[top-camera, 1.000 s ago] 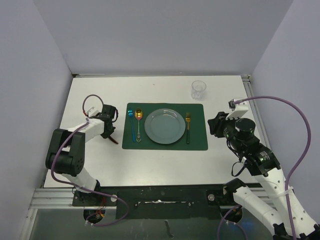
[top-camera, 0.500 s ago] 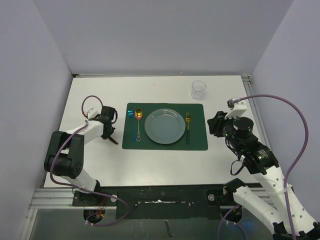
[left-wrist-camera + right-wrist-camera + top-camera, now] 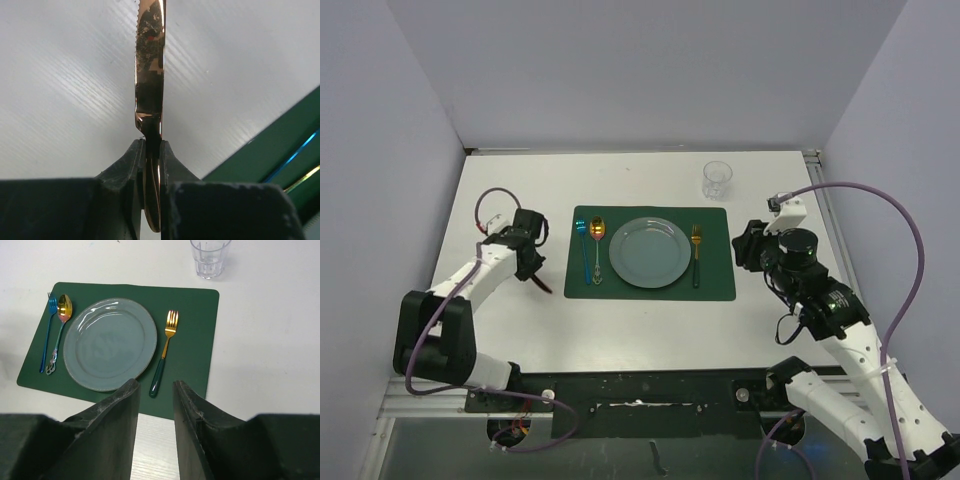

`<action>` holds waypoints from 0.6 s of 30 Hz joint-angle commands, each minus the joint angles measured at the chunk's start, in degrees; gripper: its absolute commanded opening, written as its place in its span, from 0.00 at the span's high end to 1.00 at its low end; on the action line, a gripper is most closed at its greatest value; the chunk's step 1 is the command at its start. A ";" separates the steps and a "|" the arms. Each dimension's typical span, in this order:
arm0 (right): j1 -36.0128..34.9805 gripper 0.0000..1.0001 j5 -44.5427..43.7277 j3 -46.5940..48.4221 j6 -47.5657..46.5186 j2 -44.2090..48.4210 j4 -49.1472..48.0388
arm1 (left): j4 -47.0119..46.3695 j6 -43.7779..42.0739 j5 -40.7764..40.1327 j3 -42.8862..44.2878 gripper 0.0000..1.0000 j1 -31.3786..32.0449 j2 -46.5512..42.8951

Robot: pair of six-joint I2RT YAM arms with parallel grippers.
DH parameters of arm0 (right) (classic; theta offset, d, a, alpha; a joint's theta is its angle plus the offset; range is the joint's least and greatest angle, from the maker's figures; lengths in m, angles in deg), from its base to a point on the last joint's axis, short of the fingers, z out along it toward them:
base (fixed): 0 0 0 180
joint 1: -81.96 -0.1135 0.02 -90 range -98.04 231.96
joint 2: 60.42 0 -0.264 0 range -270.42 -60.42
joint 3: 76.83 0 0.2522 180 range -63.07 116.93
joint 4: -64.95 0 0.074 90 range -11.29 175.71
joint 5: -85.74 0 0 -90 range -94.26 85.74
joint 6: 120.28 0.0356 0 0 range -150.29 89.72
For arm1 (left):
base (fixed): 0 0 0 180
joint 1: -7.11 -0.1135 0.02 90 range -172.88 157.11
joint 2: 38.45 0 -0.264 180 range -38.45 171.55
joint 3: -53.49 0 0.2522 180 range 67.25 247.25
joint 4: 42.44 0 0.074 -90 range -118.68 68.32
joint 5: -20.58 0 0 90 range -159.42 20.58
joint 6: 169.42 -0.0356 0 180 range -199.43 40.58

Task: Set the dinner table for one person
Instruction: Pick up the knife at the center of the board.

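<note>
Bench [image 3: 650,320]: white, fills the view under both arms, carries a green placemat [image 3: 712,285] at centre. On that, a grey plate [image 3: 648,252], a blue fork [image 3: 47,335] and spoon [image 3: 61,325] along the left edge, a green-handled gold fork [image 3: 165,347] to the right. Left tool [image 3: 150,150] pinching a copper serrated knife [image 3: 150,60] edge-on, over bare bench just beside the placemat's left edge. Right tool [image 3: 156,387] part-spread, gripping nothing, near the right edge. Risks, as judged: narrow pinch, so may swivel or slip when lowered; may land off the placemat; may nudge the blue fork, given little free room there.
</note>
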 commanded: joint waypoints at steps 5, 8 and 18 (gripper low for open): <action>0.30 0.66 -1.27 1.35 0.47 -2.34 -4.28 | -0.17 -2.92 1.33 4.97 1.00 0.57 -5.38; 0.38 0.66 -1.21 1.24 0.80 -2.79 -4.53 | -1.30 -3.45 2.41 6.72 1.00 2.79 -4.00; 0.37 0.66 -2.39 2.01 1.97 -3.01 -2.89 | -5.69 -6.92 3.74 18.77 1.00 13.31 6.29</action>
